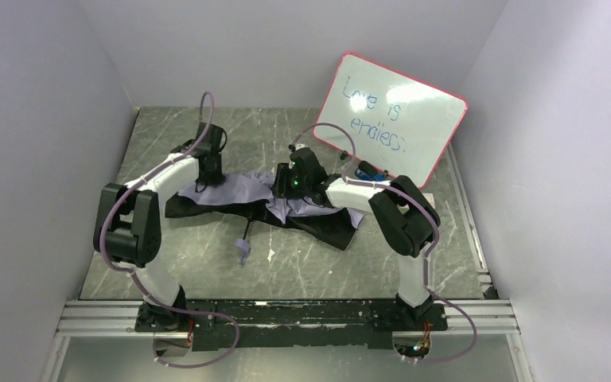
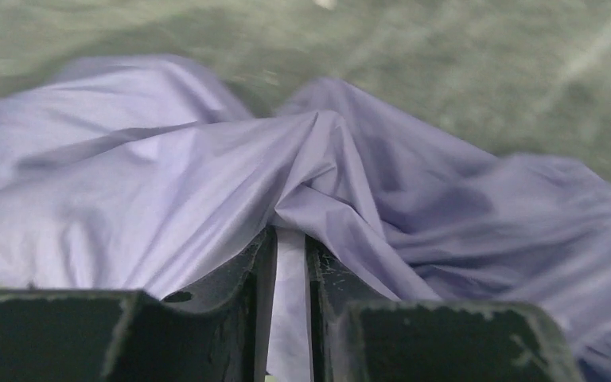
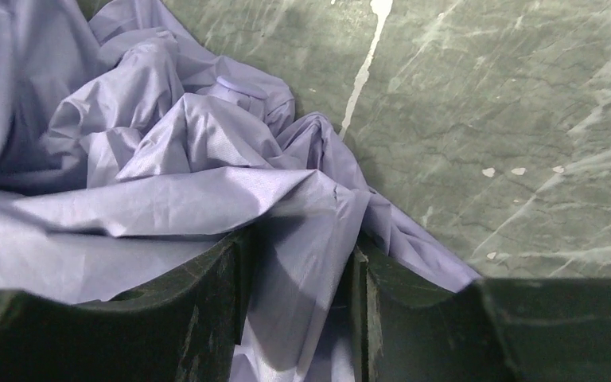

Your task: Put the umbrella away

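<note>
Starting at the near edge, what is lying closest to the bases? (M)

Bare table (image 1: 207,270) first. Beyond it a small lilac piece (image 1: 243,251) is lying alone at the end of a thin dark line that is running up to the cloth. It could be the handle or a strap end; it is too small to tell. (K)

And the umbrella itself? (M)

The umbrella (image 1: 239,191) is sprawling across mid-table, not folded. Lavender fabric is rumpling on top and the black lining (image 1: 199,208) is showing along its near side. Both arms are reaching down onto it. (K)

Grips? (M)

The left gripper (image 2: 290,239) is pinching a thin fold of lavender cloth at the canopy's left end, jaws nearly together. The right gripper (image 3: 298,239) is open around loose cloth near the middle, jaws standing wider, cloth filling the gap. (K)

Anything behind? (M)

A whiteboard (image 1: 398,119) is leaning at the back, behind the right arm. (K)

Which step? (M)

I am judging it as gathering the canopy. The fabric is being bunched up, and the wrapping and strapping are not yet done. The next move is calling for the right gripper to close and both pinches to be drawn together toward the middle, low and slow. The slick cloth may be sliding out of the narrow left pinch. (K)
</note>
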